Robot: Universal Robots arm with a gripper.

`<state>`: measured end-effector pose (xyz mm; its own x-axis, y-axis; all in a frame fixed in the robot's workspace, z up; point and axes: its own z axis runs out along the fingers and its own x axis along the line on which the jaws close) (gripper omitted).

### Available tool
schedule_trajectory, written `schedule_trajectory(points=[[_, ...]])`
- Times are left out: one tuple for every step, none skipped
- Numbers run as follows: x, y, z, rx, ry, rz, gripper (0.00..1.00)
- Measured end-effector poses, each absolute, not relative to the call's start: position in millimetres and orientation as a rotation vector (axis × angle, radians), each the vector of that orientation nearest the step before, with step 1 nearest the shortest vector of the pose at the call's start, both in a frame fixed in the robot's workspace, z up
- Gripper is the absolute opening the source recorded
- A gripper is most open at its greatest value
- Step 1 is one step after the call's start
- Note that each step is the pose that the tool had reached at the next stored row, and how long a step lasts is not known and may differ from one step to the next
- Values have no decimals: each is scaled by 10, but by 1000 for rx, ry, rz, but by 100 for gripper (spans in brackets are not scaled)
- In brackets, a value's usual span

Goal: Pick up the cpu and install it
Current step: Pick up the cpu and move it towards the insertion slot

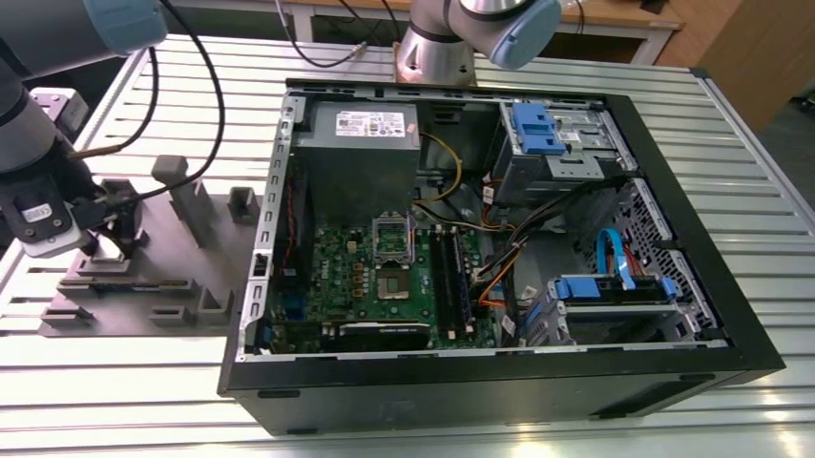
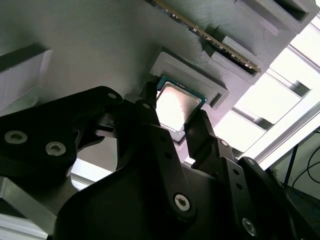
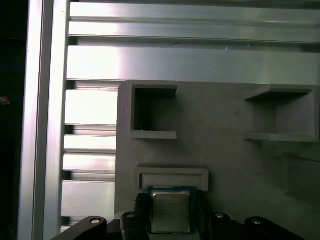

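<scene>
— Where's the cpu (image 3: pixel 170 212)?
— In its pocket (image 3: pixel 172 176) on the fixture (image 1: pixel 191 286). My gripper (image 2: pixel 173 107) pinches it narrowly by two opposite edges (keeps it square for the socket (image 1: pixel 392 262), I reckon).

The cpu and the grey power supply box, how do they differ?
The cpu is a small flat square chip; the power supply box is far bigger and carries a white label. The cpu lies in a recess of the grey fixture outside the computer case, at the gripper; the power supply box is mounted inside the case. Both look grey metal.
</scene>
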<state>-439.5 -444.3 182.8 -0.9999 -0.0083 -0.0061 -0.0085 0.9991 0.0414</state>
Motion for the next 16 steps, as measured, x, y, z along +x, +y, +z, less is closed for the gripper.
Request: schedule_trajectory(points=[[-4396, -4444, 1823, -13, 3135, 64, 47], [-4396, -4444, 1821, -13, 3136, 64, 47], [-4396, -4444, 1821, -13, 3136, 64, 47], [-4396, -4444, 1821, -13, 3136, 64, 47], [-4396, -4444, 1820, -13, 3136, 64, 47], [-4396, -4444, 1818, -13, 3136, 65, 47], [-4396, -4444, 1818, -13, 3135, 64, 47], [-4396, -4444, 1818, -13, 3136, 64, 47], [-4396, -4444, 1818, -13, 3136, 64, 47], [-4396, -4444, 1816, -13, 3135, 65, 48], [-4395, -4444, 1813, -13, 3135, 65, 48], [-4395, -4444, 1813, -13, 3135, 65, 54], [-4395, -4444, 1813, -13, 3135, 65, 54], [-4396, -4444, 1814, -13, 3135, 65, 60], [-4396, -4444, 1815, -13, 3135, 65, 60], [-4396, -4444, 1814, -13, 3135, 65, 60]])
